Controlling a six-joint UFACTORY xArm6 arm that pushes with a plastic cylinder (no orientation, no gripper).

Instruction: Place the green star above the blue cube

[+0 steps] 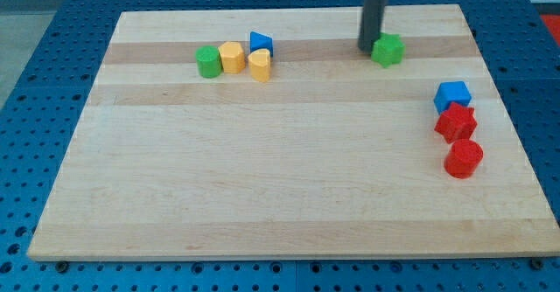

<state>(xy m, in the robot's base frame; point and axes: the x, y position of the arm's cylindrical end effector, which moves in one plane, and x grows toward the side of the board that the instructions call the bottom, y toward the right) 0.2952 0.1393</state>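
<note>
We have our tip (368,49) down on the pale wooden board (262,178), touching the left edge of the small green star-shaped block (388,50) near the view's top, right of centre. There is no claw on this arm, only a straight dark rod, so nothing is spread, pressed together or pinching; the tip merely bears against the star's side. That placement makes sense to us: the blue cube-shaped block (452,95) lies toward the view's right and lower down, so a push from the star's left should carry it rightward until it sits over the cube. For now the star is well apart from the cube, up and to its left, so the job looks only partly done. Counting, we find eight blocks: two green, namely the star and a green cylinder (208,62); two yellow, a yellow hexagon-like block (232,57) and a yellow heart-like block (259,65); two blue, the cube and a blue triangular block (261,43); and two red, a red star (456,122) just below the cube and a red rounded block (463,158) beneath that.
</note>
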